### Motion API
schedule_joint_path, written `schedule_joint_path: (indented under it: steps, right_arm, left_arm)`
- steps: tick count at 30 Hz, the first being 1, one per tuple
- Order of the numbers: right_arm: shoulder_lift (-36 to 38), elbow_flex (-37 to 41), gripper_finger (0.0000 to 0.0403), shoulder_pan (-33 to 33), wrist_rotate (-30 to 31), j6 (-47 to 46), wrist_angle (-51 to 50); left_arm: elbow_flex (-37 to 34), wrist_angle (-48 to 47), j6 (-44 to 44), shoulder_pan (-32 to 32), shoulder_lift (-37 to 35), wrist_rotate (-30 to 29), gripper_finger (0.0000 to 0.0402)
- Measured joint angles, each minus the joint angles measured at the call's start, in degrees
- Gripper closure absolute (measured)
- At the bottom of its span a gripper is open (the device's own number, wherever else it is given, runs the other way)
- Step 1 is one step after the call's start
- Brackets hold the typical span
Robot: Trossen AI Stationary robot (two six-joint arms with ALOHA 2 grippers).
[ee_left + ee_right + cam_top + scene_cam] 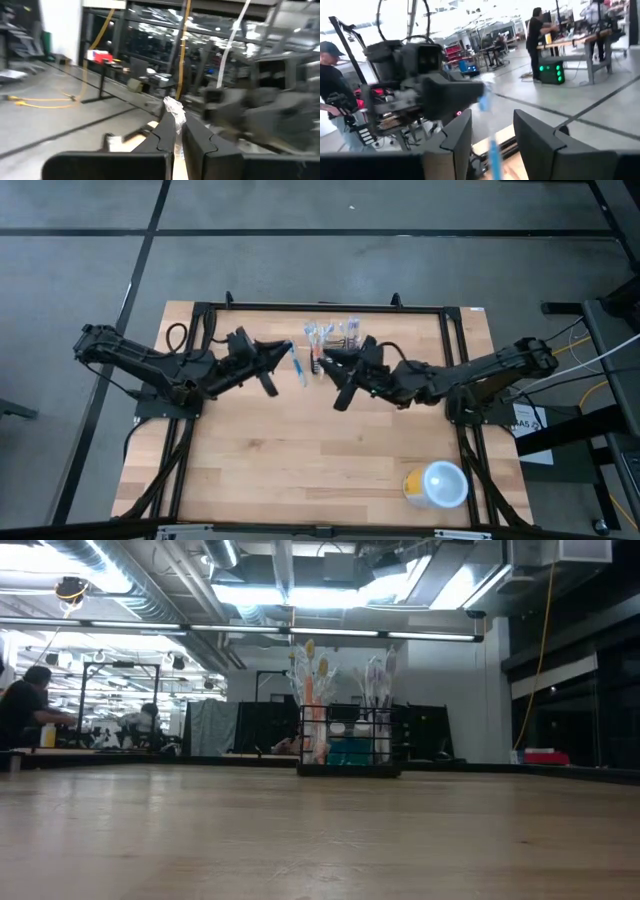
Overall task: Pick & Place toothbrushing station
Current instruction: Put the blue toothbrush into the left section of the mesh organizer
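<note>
Two dark arms meet over the far middle of the pale wooden table (300, 450), each reaching in high from its own side with its elbow raised near the table edge. On the left, the left gripper (283, 352) has its fingers (167, 135) pressed together on a slim blue-and-white toothbrush (298, 366), which lies lengthwise just past the fingertips and points toward the near edge; in the left wrist view the brush's clear-wrapped head (175, 107) stands up between the two closed fingers. Directly across from it, the right gripper (326, 362) faces the left one, its fingers (457, 137) standing apart, and the same toothbrush (490, 130) is just beyond their tips without visibly touching either; whether it grazes one I cannot tell. Behind the two fingertips, against the far edge of the table, stands the small black rectangular mesh holder (333, 333), upright, filled with more slim toothbrushes in clear wrapping; in the low view it shows as a black wire frame (347, 740) with orange and white brushes rising from it. Far to the right, at the near right corner and well apart from both arms, lies a round yellow cup with a pale lid (436, 484).
</note>
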State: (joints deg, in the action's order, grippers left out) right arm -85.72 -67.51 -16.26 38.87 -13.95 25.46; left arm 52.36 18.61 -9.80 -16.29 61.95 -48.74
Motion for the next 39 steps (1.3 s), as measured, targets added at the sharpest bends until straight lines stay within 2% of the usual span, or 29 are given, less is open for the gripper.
schedule_joint_path:
  steps: [7,12,19,25,31,39]
  right_arm:
    - [2.28,0.00,0.0255,-3.04,3.93,0.50,-5.40]
    - [2.28,0.00,0.0254,-6.74,8.78,-1.81,-7.49]
    - [2.26,0.00,0.0254,-12.31,18.01,-2.19,-7.55]
    - [2.26,0.00,0.0254,-16.74,24.47,-5.00,-7.46]
    - [2.28,0.00,0.0254,-20.33,30.42,-5.29,-6.24]
    - [2.63,0.00,0.0254,-22.20,33.76,-4.70,-5.42]
  left_arm:
    - [0.00,0.49,3.81,9.78,0.35,3.85,0.0393]
    - [0.00,4.91,4.14,18.95,2.24,12.19,0.0393]
    - [0.00,11.75,3.01,28.22,9.72,20.74,0.0393]
    - [0.00,17.83,3.25,32.72,15.29,25.30,0.0393]
    - [0.00,17.36,4.55,34.60,16.16,25.19,0.0393]
    - [0.00,8.15,4.29,34.04,15.74,24.02,0.0393]
